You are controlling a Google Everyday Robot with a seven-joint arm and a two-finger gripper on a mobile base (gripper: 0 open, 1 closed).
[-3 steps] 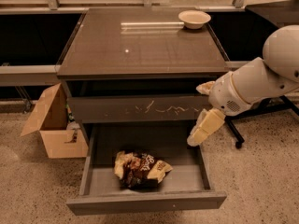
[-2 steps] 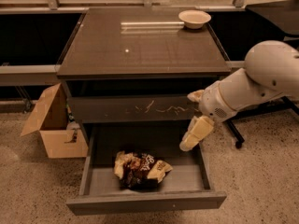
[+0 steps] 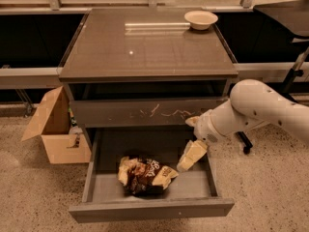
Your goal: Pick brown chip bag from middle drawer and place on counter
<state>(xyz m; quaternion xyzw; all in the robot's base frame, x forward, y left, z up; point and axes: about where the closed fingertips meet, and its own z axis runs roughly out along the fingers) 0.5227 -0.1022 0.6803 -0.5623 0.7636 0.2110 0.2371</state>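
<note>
Scratches mark the shut drawer front (image 3: 145, 112) at 12 o'clock of the open middle drawer (image 3: 152, 208), where the chip bag (image 3: 145, 174) lies crumpled near the front. The end effector (image 3: 191, 155), open, hangs in the drawer just beside the bag at its 2 o'clock. A cardboard box (image 3: 53, 129) stands at the drawer's 9 o'clock, and a bowl (image 3: 201, 19) sits at 1 o'clock on the top surface (image 3: 145, 47).
</note>
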